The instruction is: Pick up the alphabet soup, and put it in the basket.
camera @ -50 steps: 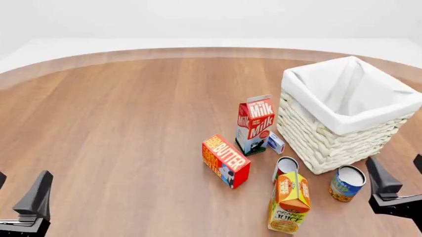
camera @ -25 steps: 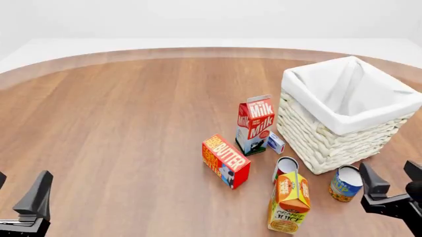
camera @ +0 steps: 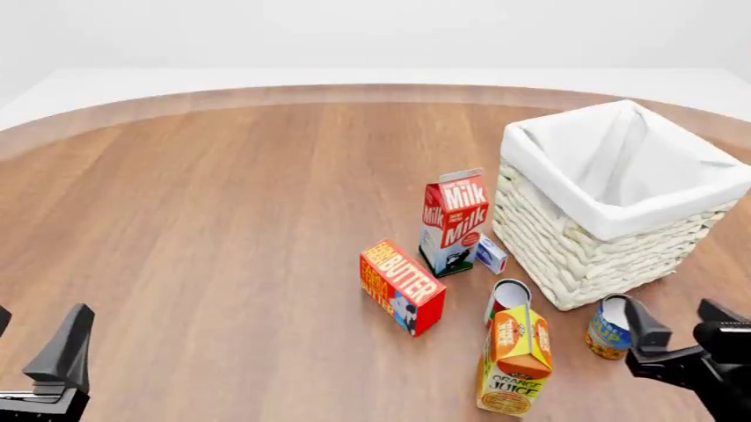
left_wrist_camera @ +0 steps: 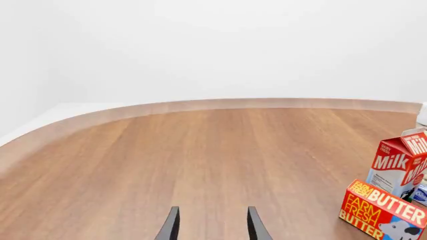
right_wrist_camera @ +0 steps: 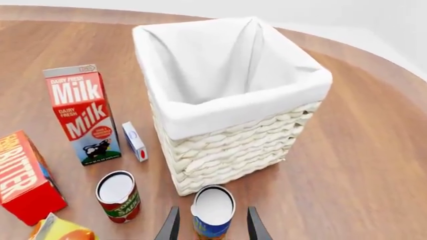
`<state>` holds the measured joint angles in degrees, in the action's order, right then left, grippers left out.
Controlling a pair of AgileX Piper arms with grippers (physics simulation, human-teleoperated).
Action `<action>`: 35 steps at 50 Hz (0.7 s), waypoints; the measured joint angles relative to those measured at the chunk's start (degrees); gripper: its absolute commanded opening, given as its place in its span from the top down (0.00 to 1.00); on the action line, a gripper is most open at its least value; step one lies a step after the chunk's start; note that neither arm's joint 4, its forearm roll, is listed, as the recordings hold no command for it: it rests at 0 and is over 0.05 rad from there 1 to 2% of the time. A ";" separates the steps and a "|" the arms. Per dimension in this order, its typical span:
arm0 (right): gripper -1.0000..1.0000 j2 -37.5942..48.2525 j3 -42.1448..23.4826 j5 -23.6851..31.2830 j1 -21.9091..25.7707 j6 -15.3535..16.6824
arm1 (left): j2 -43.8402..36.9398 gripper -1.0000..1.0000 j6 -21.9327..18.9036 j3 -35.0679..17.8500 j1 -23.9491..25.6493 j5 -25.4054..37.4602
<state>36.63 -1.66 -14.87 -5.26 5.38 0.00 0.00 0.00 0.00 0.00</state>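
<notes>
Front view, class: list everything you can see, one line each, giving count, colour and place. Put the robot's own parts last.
table: one, brown wood, under everything.
basket: one, cream wicker with white liner, far right.
milk carton: one, red and white, upright, left of the basket.
small box: one, white and blue, between milk carton and basket.
butter box: one, red and orange, nearer than the milk carton.
red can: one, red-labelled, silver top, behind the juice carton.
juice carton: one, orange and yellow, near edge.
alphabet soup: one, blue and yellow, near side of the basket.
left gripper: black, open, near left corner.
right gripper: black, open, by the alphabet soup.
</notes>
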 measured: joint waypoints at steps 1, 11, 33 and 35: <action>0.00 0.63 0.14 -0.63 -0.02 -0.07 | 0.00 0.00 0.00 0.00 0.00 0.00; 0.00 8.26 1.06 -7.74 0.04 -0.87 | 0.00 0.00 0.00 0.00 0.00 0.00; 0.00 21.68 1.57 -18.79 -0.50 -2.16 | 0.00 0.00 0.00 0.00 0.00 0.00; 0.00 22.71 1.58 -19.57 -0.57 -2.24 | 0.00 0.00 0.00 0.00 0.00 0.00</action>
<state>59.34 -0.08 -34.44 -5.84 3.14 0.00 0.00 0.00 0.00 0.00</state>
